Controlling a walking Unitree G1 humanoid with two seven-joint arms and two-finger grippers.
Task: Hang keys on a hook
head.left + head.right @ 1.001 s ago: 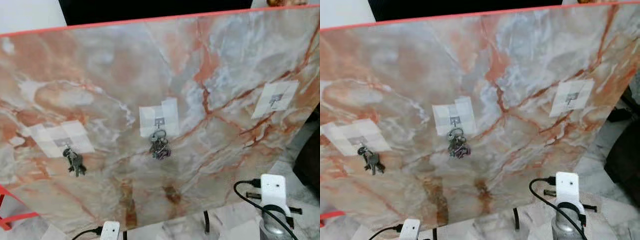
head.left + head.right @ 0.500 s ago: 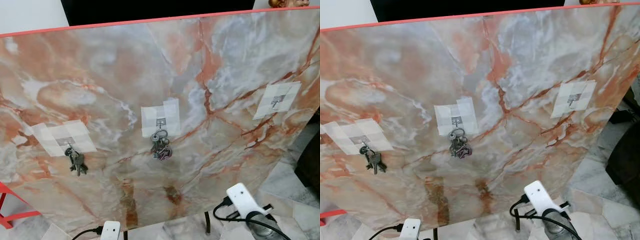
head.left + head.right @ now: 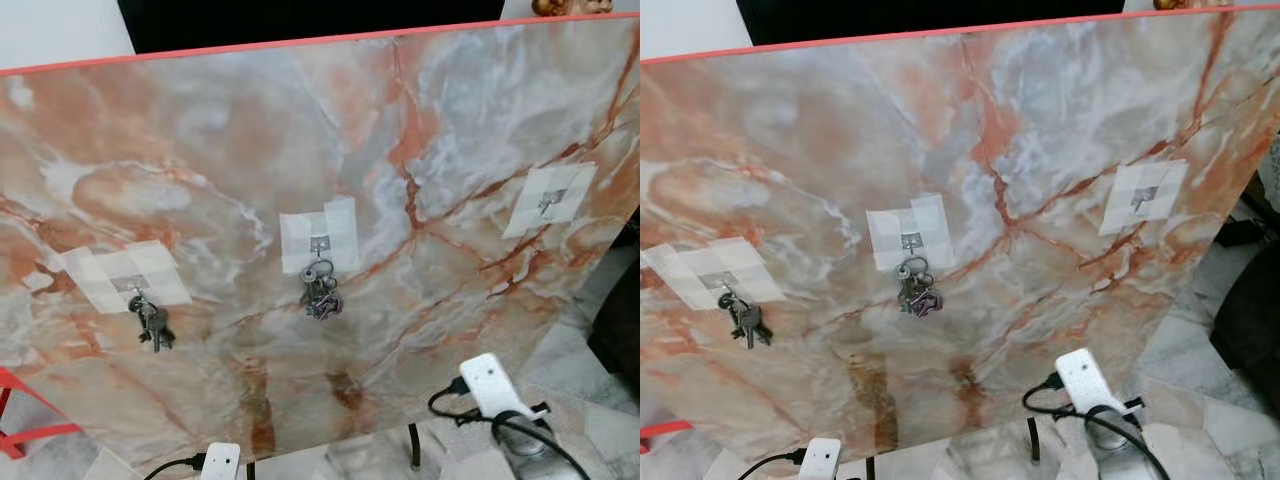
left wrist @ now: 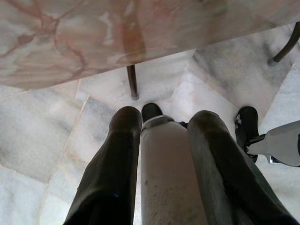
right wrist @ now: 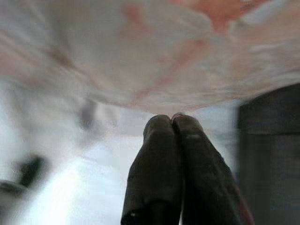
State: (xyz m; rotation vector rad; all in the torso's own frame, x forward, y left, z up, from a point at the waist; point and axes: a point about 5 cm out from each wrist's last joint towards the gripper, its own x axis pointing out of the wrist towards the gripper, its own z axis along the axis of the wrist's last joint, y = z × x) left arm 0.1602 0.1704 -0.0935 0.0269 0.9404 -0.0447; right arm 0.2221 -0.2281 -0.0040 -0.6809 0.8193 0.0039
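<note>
- a marble-patterned board (image 3: 200,150) with a red top edge stands tilted; 3 hooks are taped to it
- a bunch of keys (image 3: 320,295) hangs on the hook (image 3: 319,245) at the board's middle, touching the surface
- a second bunch of keys (image 3: 150,322) hangs from the hook (image 3: 133,287) near the board's left edge
- the hook (image 3: 548,200) near the right edge carries nothing
- left pincer (image 4: 161,122) hangs low below the board's bottom edge, over the tiled floor (image 4: 37,136); its fingers (image 4: 117,154) are apart, grasping nothing, with a pale cylinder (image 4: 166,168) seen between them
- right pincer (image 5: 171,119) is clenched, fingertips pressed together, empty, just under the board's lower edge; that view is blurred
</note>
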